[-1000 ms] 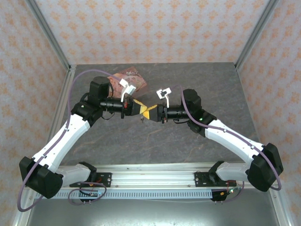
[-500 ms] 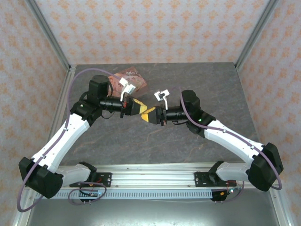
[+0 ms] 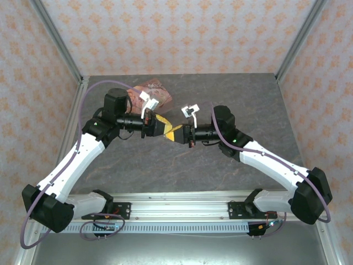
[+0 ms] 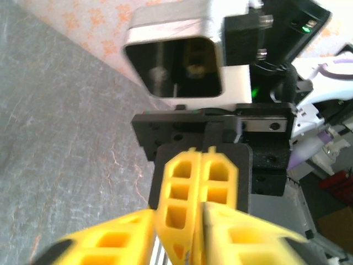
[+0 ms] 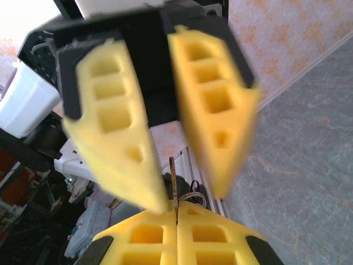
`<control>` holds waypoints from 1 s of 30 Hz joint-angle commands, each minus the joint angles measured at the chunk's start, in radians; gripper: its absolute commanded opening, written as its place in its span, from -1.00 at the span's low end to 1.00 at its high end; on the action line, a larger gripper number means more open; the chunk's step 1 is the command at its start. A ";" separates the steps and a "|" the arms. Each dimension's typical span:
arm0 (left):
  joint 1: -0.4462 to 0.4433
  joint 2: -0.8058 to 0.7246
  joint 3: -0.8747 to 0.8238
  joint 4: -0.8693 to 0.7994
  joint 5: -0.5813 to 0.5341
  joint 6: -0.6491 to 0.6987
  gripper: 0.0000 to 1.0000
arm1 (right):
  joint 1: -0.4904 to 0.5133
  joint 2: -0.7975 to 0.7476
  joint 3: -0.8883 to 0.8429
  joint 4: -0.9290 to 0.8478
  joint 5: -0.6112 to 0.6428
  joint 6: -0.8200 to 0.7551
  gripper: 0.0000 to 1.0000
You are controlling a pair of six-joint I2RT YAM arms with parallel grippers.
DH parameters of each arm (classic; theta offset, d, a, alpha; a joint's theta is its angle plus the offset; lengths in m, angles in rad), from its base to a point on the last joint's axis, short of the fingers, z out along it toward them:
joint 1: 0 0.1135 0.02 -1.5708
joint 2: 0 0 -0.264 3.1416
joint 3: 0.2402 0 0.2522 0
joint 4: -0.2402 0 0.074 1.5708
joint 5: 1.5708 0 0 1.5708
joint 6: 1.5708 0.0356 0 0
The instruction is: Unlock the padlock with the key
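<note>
My two grippers meet tip to tip above the middle of the table. My right gripper (image 3: pixel 175 134) is shut on the key (image 5: pixel 172 179), a thin metal sliver standing up from between its yellow fingers (image 5: pixel 220 237). My left gripper (image 3: pixel 164 128) is open. Its two fingers (image 5: pixel 116 127) straddle the key and the right gripper's tips without pinching them. In the left wrist view the right gripper's closed fingers (image 4: pixel 201 193) sit between my left gripper's (image 4: pixel 176 237) blurred jaws. The padlock is hidden.
A pink picture-printed bag (image 3: pixel 156 88) lies on the grey table (image 3: pixel 231 99) at the back, just behind the left wrist. Patterned walls and metal posts close in the left, right and far sides. The arms' base rail (image 3: pixel 176 207) runs along the near edge.
The right gripper closed on the key. The left gripper, shut before, has opened its jaws.
</note>
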State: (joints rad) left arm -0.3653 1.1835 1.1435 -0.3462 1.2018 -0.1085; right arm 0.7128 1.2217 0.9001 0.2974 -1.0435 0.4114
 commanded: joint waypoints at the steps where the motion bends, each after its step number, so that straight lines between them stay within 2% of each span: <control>1: 0.018 -0.054 -0.007 0.046 -0.060 -0.043 0.05 | 0.001 -0.015 -0.025 0.123 0.046 0.033 -1.00; 2: 0.023 -0.067 -0.014 0.058 -0.074 -0.052 0.12 | -0.001 -0.013 -0.029 0.133 0.052 0.041 -1.00; 5: 0.053 -0.107 -0.060 0.118 -0.103 -0.101 0.10 | -0.008 -0.012 -0.043 0.163 0.074 0.066 -1.00; 9: 0.090 -0.165 -0.158 0.265 -0.101 -0.206 -0.01 | -0.019 -0.013 -0.055 0.183 0.094 0.087 -1.00; 14: 0.092 -0.188 -0.239 0.379 -0.064 -0.285 -0.19 | -0.021 -0.009 -0.063 0.206 0.097 0.104 -1.00; 25: 0.074 -0.188 -0.291 0.444 -0.023 -0.325 -0.50 | -0.021 0.020 -0.056 0.245 0.065 0.135 -1.00; 30: 0.057 -0.183 -0.288 0.447 -0.018 -0.321 -0.52 | -0.021 0.026 -0.053 0.241 0.056 0.137 -1.00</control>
State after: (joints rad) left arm -0.2955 1.0065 0.8543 0.0509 1.1496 -0.4221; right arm 0.6945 1.2430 0.8410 0.4736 -0.9623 0.5430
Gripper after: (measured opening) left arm 0.242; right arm 0.060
